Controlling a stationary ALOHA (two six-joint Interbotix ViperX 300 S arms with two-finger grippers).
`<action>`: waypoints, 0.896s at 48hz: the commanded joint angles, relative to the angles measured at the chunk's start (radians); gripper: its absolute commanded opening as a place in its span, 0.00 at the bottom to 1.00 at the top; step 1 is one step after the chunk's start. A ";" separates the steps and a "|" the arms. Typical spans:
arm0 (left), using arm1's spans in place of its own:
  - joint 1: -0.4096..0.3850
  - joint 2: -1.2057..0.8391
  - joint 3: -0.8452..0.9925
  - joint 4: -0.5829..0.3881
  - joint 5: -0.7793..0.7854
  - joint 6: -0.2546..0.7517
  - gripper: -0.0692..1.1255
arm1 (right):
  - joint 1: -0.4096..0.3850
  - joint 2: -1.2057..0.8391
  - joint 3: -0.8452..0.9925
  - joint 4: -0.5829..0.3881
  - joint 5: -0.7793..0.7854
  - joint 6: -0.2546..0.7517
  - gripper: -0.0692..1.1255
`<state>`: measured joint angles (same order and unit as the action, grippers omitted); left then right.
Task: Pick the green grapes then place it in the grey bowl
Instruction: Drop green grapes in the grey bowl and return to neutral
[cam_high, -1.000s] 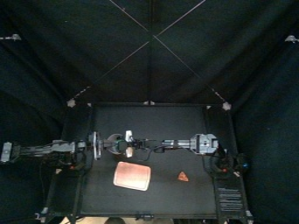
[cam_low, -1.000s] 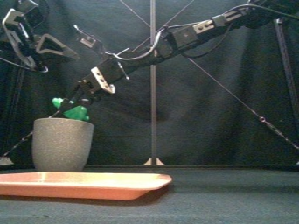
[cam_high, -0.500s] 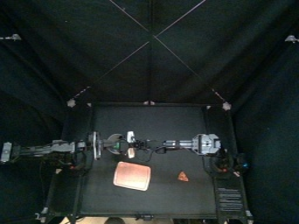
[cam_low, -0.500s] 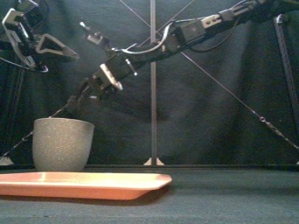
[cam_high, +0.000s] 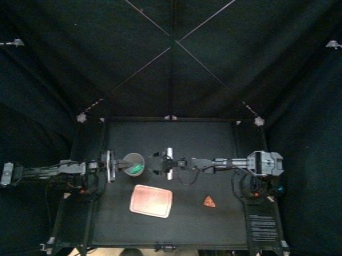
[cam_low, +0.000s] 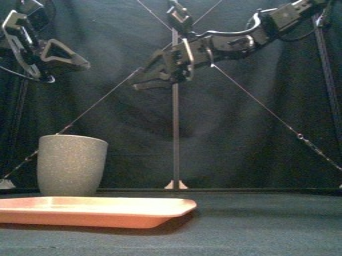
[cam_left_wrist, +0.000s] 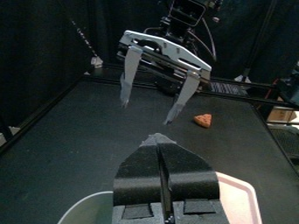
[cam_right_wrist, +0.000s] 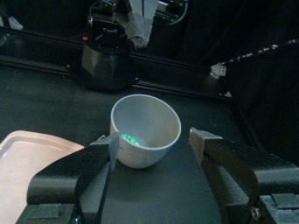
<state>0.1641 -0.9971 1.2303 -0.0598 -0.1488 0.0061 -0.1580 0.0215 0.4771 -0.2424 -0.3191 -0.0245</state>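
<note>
One bunch of green grapes (cam_right_wrist: 126, 138) sits down inside the grey cup (cam_low: 71, 165), left of centre on the table, on the far side of the pink tray (cam_low: 94, 210). The right gripper (cam_left_wrist: 149, 112) hangs high, to the right of the cup, its jaws spread wide and empty. The left gripper (cam_left_wrist: 162, 153) rests at the left, jaws pressed together. The drop looks done, so a clean retreat is called for: go high, pull right, and stay clear of the rim so the cup doesn't tip.
</note>
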 joint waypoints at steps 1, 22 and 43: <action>0.000 0.002 -0.014 0.026 -0.006 0.000 0.16 | -0.002 -0.106 0.087 0.067 -0.066 0.000 0.87; -0.005 0.002 -0.008 0.126 -0.005 0.000 0.16 | 0.009 -0.172 0.216 0.232 -0.106 0.003 0.87; -0.006 0.002 0.002 0.146 -0.005 0.000 0.16 | 0.015 -0.167 0.221 0.244 -0.150 0.002 0.87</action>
<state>0.1595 -0.9986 1.2456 0.0828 -0.1488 0.0046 -0.1427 -0.1166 0.7072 0.0015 -0.4587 -0.0215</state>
